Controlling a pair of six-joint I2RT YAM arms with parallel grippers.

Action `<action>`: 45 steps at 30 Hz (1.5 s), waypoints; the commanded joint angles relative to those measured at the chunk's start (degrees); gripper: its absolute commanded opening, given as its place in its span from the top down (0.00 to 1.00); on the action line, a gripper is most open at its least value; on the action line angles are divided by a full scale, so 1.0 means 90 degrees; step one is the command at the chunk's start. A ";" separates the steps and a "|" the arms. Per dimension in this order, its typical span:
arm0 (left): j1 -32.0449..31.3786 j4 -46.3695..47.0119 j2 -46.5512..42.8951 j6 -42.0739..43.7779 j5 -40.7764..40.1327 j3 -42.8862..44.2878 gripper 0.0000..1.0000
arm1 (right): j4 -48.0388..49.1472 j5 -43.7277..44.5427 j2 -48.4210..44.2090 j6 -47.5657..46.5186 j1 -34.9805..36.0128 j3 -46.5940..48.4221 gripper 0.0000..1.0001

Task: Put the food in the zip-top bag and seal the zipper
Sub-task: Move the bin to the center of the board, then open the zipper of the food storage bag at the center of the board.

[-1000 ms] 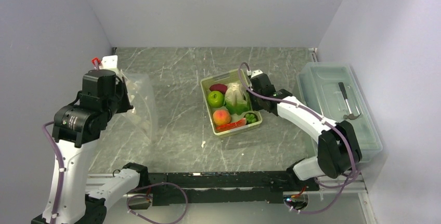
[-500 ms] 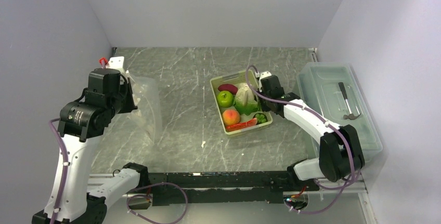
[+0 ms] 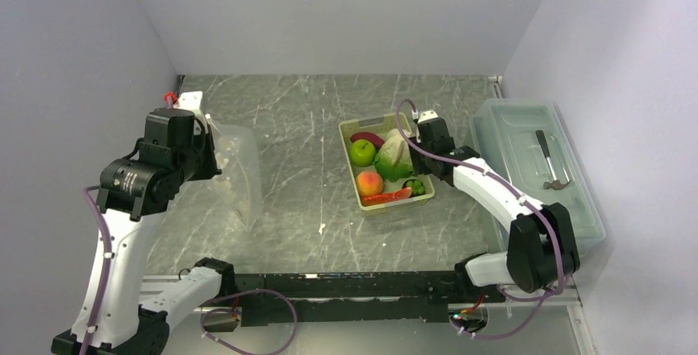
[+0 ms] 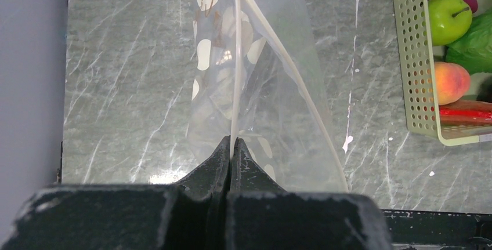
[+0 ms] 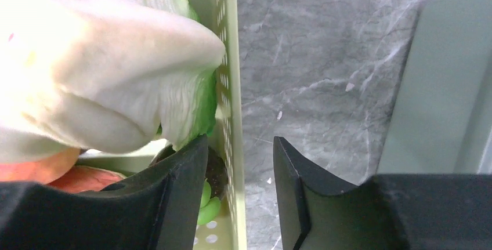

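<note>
Where the left gripper (image 4: 231,141) pinches it, the zipper (image 4: 236,76) runs straight away.

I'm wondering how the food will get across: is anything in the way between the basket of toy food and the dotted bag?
Nothing visible does. The table between the basket and the bag is bare apart from a tiny white speck nearer the arms. The left gripper holds the bag up by its edge.

bag (image 4: 261,87): clear glossy plastic | basket (image 4: 413,58): perforated matt plastic | table (image 4: 116,87): smooth marbled
</note>
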 commanded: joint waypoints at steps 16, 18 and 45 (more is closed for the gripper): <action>0.0015 0.0257 0.0385 -0.0122 0.0691 -0.0180 1.00 | 0.0047 -0.2287 -0.1803 0.0855 -0.0030 0.0904 0.37; 0.0017 0.0265 0.0451 -0.0152 0.0817 -0.0184 1.00 | 0.0287 -0.2950 -0.2029 0.1019 -0.0026 0.0935 0.35; 0.0015 0.0530 0.0884 -0.0562 0.1718 -0.0291 1.00 | 0.0132 -0.2149 -0.0068 0.2028 0.3518 0.3714 0.34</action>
